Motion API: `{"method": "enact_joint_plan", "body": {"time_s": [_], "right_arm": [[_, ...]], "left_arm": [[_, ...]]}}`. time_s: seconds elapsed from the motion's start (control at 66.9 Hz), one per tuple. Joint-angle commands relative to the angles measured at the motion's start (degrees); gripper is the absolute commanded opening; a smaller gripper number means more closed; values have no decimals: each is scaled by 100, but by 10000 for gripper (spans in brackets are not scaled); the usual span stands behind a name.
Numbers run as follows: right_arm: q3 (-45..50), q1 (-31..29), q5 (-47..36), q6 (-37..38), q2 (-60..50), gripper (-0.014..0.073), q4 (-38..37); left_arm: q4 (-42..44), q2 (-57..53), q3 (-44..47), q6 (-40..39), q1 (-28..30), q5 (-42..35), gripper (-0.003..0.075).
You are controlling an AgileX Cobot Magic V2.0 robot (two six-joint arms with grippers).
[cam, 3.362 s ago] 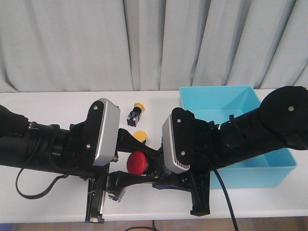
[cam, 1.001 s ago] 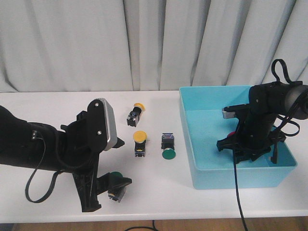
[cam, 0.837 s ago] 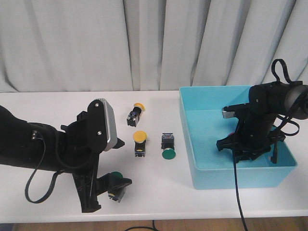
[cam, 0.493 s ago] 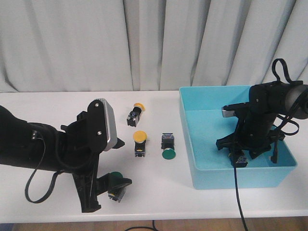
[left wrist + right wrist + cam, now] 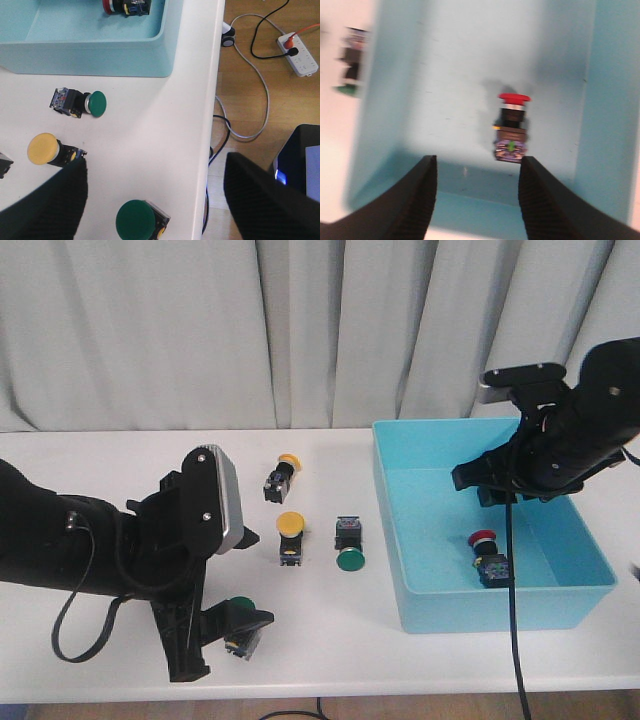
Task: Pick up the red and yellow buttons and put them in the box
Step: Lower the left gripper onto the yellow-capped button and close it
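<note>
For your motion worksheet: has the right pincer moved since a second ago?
Yes. The right pincer has risen out of the box, toward its far wall.

The box [image 5: 400, 540] is plain turquoise-blue, and in it lies a button [image 5: 487, 557] with a red cap on a black and silver body. On the white worktop [image 5: 100, 460], two buttons [image 5: 290, 537] [image 5: 281, 476] have yellow caps and two [image 5: 348, 543] [image 5: 240, 625] have green caps, all on black bodies. Both arms are black, with a silver-grey camera housing [image 5: 214, 500] on the left one.
</note>
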Motion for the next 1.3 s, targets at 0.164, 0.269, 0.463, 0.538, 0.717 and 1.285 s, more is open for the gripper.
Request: {"method": "enact_joint_plan", "body": {"time_s": [0.164, 0.269, 0.463, 0.538, 0.717, 1.285], "right_arm": [[1555, 522, -1218, -20, -2027, 322, -73], [2037, 528, -1386, -24, -2574, 316, -95], [2204, 528, -1400, -24, -2977, 316, -77], [2204, 528, -1415, -24, -2986, 316, -77], [2204, 528, -1463, -24, -2986, 316, -77], [2204, 528, -1619, -19, -2986, 316, -71]], "left_arm": [[-224, -34, -160, -892, -15, -618, 534], [-186, 247, -329, -2387, -15, -1328, 534], [935, 1246, -1370, -4823, -15, -1028, 534], [1788, 1716, -1851, -5924, -15, -694, 534], [3906, 2737, -3106, -8299, -15, 387, 534], [4054, 4478, -5266, -9208, -280, 1155, 533]]}}
